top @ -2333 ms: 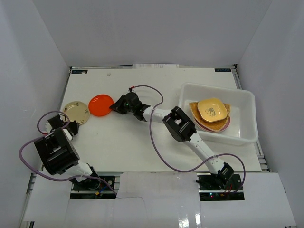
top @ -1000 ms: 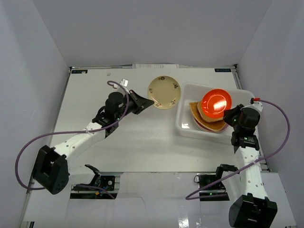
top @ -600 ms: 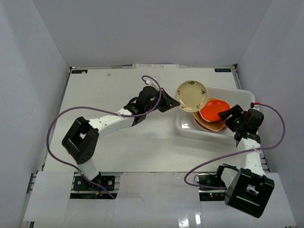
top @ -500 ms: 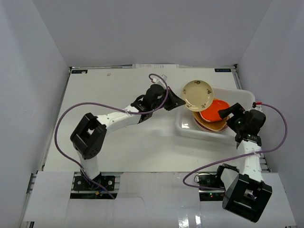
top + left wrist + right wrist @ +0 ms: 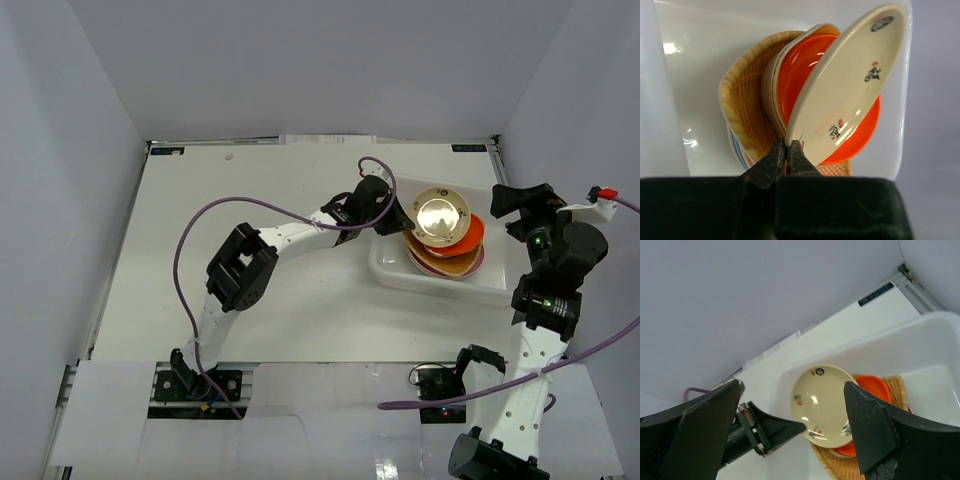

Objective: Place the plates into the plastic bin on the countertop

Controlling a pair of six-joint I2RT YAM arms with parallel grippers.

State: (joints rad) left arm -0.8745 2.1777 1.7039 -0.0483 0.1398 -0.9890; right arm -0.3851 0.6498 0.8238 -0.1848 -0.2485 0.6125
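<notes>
the countertop (image 5: 250, 200) is taken up at its far right corner by the plastic bin (image 5: 430, 283). a stack is already nested inside it, with a woven tan plate (image 5: 747, 100) low down and an orange-red plate (image 5: 474, 232) above. the cream plate (image 5: 443, 214) is held tilted over that stack, its near rim pinched tight by the left gripper (image 5: 786, 150). probably best if it's levelled and lowered onto the orange-red one before being let go, so nothing gets tipped. the right gripper (image 5: 512, 212) is spread wide and empty above the bin's right end.

You're in a robot lab cell: plain white walls (image 5: 80, 90) box in a flat white bench (image 5: 240, 180) with two purple-cabled arms (image 5: 292, 234).
</notes>
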